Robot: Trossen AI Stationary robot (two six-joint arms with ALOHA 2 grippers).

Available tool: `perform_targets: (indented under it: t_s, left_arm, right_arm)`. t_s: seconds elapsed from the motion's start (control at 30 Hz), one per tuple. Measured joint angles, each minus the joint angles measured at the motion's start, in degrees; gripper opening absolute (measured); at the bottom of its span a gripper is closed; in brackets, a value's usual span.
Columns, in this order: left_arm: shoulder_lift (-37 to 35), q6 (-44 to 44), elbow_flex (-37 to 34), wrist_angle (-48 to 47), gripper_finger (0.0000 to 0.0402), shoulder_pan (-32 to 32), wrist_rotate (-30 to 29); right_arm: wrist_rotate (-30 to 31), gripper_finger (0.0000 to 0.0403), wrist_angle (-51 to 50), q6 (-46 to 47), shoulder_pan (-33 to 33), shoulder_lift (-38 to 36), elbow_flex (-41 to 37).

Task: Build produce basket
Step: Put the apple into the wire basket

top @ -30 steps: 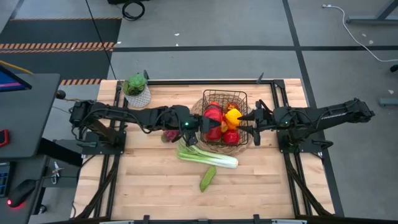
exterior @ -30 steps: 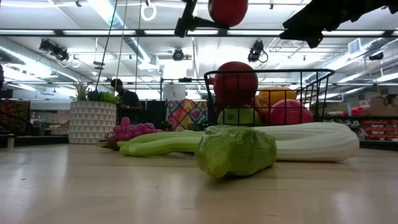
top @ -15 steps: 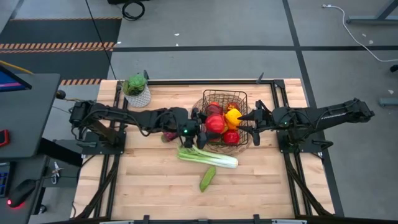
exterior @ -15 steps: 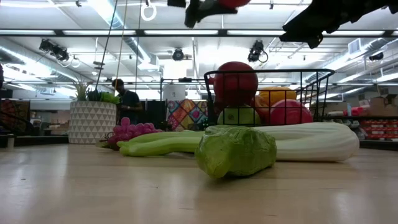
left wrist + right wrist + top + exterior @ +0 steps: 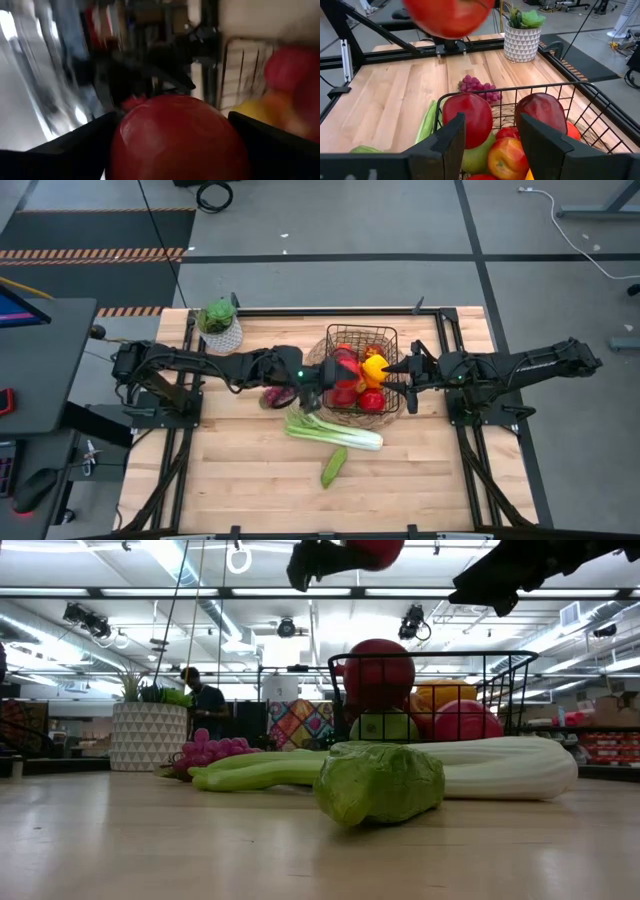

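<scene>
- high view: left gripper [image 5: 322, 379] hangs over the near-left rim of the basket [image 5: 390, 332], its fingers [image 5: 75, 145] pinching a red apple [image 5: 177, 137] across its widest part.
- right gripper [image 5: 392, 367] waits at the basket's right side, fingers [image 5: 445, 145] spread, holding nothing.
- basket already holds apples, a yellow pepper [image 5: 374, 366] and other fruit; grapes [image 5: 210, 750], leek [image 5: 333, 431] and cucumber [image 5: 334, 466] lie on the tabletop [image 5: 250, 490].
- apple likely firm, smooth, fairly light; round skin could slip, so a grip at the equator suits it.
- leek looks long and floppy: best taken near its middle.
- grapes look soft and easily crushed: a gentle hold is wise.
</scene>
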Motion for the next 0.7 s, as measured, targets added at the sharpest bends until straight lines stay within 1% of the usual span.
perform_targets:
  t_s: [0.3, 0.43, 0.7]
  left_arm:
    - [0.00, -54.65, 0.00, 0.00, 0.0378, 2.11, 0.04]
    - [-0.01, -72.26, 0.00, 0.00, 0.0378, 2.08, 0.07]
    - [0.00, -106.77, 0.00, 0.00, 0.0378, 0.88, 0.17]
  right_arm:
    - [0.01, 0.0187, 1.68, -2.20, 0.00, 0.00, -0.02]
    - [0.20, 0.0187, 3.37, -5.15, 0.00, -0.49, 0.04]
    - [0.22, 0.0187, -1.34, -8.01, -0.02, -4.26, 5.93]
